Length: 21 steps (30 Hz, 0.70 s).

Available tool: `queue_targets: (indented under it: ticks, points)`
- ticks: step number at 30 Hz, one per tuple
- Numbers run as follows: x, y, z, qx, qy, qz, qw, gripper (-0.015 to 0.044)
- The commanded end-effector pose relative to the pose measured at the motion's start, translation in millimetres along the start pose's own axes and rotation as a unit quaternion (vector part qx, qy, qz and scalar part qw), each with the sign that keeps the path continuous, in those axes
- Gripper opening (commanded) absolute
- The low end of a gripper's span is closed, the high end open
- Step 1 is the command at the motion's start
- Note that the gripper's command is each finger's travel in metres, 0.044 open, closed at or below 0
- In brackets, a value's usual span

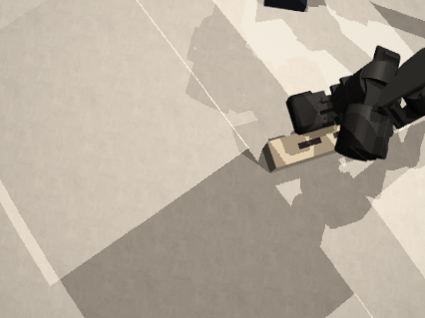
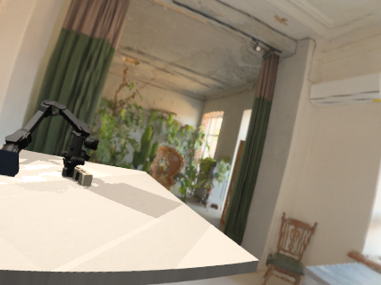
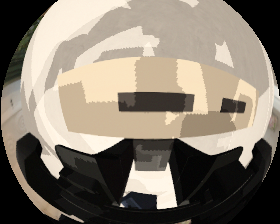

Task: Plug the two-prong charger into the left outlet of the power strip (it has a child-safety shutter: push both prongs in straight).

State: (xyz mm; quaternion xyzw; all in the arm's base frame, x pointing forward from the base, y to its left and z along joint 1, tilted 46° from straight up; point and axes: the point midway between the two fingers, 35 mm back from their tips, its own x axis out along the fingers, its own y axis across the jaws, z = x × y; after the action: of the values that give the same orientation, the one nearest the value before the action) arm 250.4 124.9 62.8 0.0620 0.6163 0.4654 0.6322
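my own wrist covers the right end of the power strip (image 1: 299, 149) from above; the charger between my fingers stays hidden.

The power strip (image 1: 299, 151) looks like matt beige plastic, smooth, with dark slot openings. The arm (image 1: 371, 107) and its fingers are black, apparently hard plastic with a faint sheen. The table (image 2: 134, 230) has a pale, smooth, matt top. The charger's finish is hard to judge.
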Motion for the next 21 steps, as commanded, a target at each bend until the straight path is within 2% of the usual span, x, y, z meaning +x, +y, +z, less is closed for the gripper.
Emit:
queue_targets:
  ticks: [1, 19, 21]
  points:
    - [-0.4, 1.6, 8.0, -0.010, -0.012, 0.002, 1.000, 0.0000]
    - [0.1, -0.1, 0.0, 0.000, 0.000, 0.000, 1.000, 0.0000]
    - [0.1, -0.1, 0.0, 0.000, 0.000, 0.000, 1.000, 0.0053]
